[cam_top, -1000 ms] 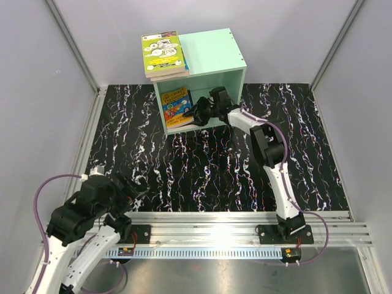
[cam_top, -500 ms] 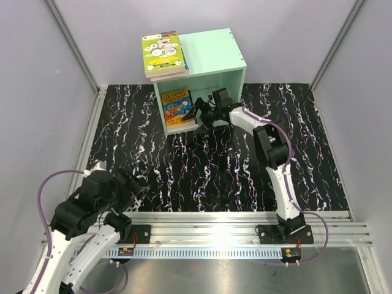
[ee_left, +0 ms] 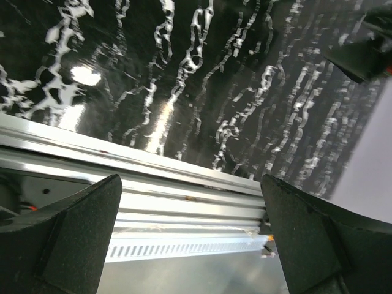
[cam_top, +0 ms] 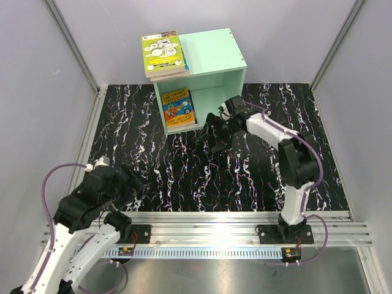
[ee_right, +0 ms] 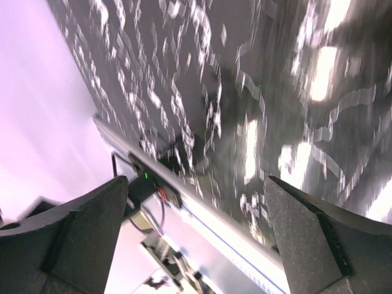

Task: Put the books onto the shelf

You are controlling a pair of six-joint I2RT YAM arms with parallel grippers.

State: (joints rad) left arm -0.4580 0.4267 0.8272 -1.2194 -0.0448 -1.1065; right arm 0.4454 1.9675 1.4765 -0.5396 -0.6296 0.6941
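The shelf (cam_top: 211,61) stands with its open side facing the arms. One book (cam_top: 178,110) with a yellow-and-blue cover stands upright inside it, against the left wall. A stack of books (cam_top: 164,55), with a lime-green one on top, lies on the left part of the shelf's roof. The right gripper (cam_top: 213,136) hangs just in front of the shelf's opening, right of the standing book and apart from it, jaws spread wide and holding nothing. The left gripper (cam_top: 133,184) is well away from the shelf, over the table (cam_top: 245,177), also spread and empty.
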